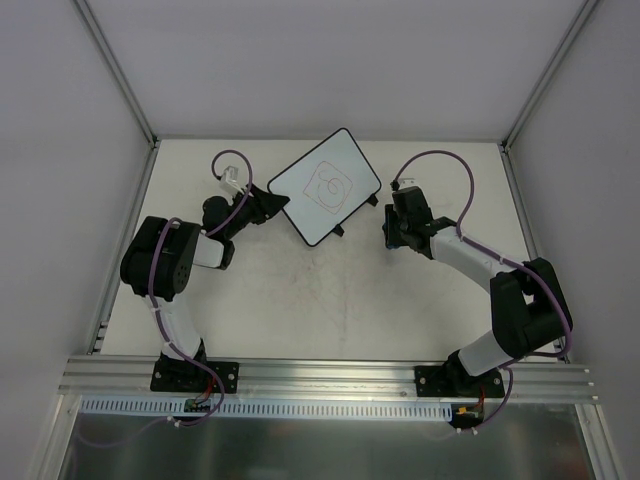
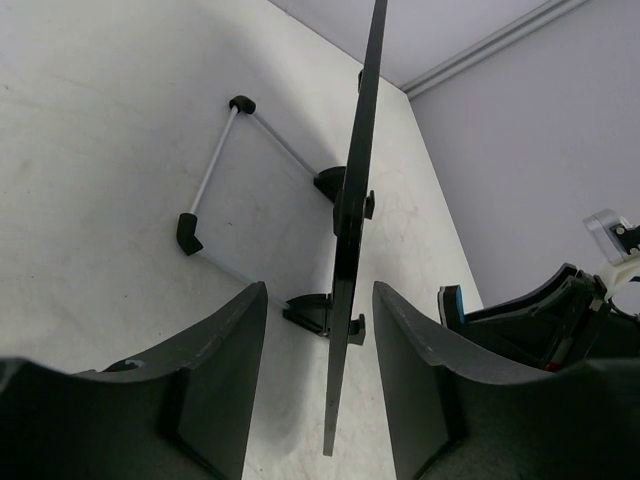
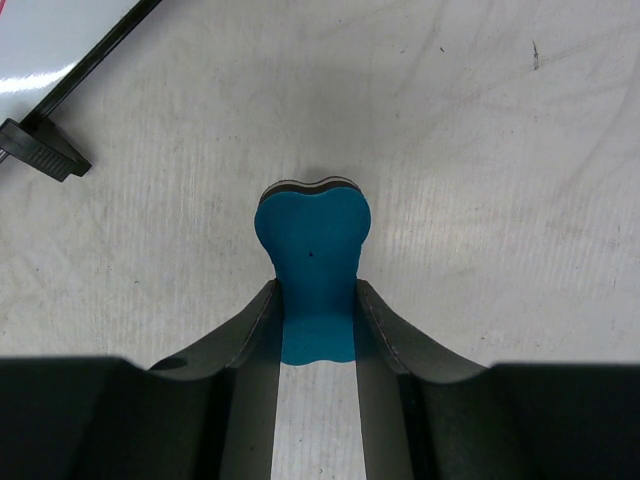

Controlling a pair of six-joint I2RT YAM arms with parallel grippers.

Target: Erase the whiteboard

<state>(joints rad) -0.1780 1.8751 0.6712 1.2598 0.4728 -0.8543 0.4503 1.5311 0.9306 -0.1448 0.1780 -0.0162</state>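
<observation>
**anon1:** ok what's the layout here?

**anon2:** pale, scuffed worktop (image 1: 330, 300) with grey walls round it. Biggest thing on it is the whiteboard (image 1: 345, 160), sitting at the far middle and turned at an angle to the worktop's edges. One arm comes in at it from each side

**anon1:** flat or propped?

**anon2:** flat, but raised. The left wrist view catches it edge-on, lying level above the worktop, with a wire stand (image 2: 213, 168) under it. That's silver rods with black corner caps resting on the worktop

**anon1:** and the arms, got hold of anything?

**anon2:** left fingers (image 2: 225, 380) are apart, one on each side of the board's edge nearest that arm. There's a gap showing on both sides, so they straddle it with no squeeze. right fingers (image 3: 240, 345) are clamped on a blue eraser (image 3: 312, 235), pinched hard enough that it looks waisted where they grip it. That pair sits off the board's right-hand corner, near but not touching, pointing down at bare worktop. Can't tell if the eraser's tip touches the surface

**anon1:** board wiped?

**anon2:** nope, the red scribble (image 1: 330, 186) is there in the middle of the white, a swirl inside a rough box, thin faint lines
</observation>
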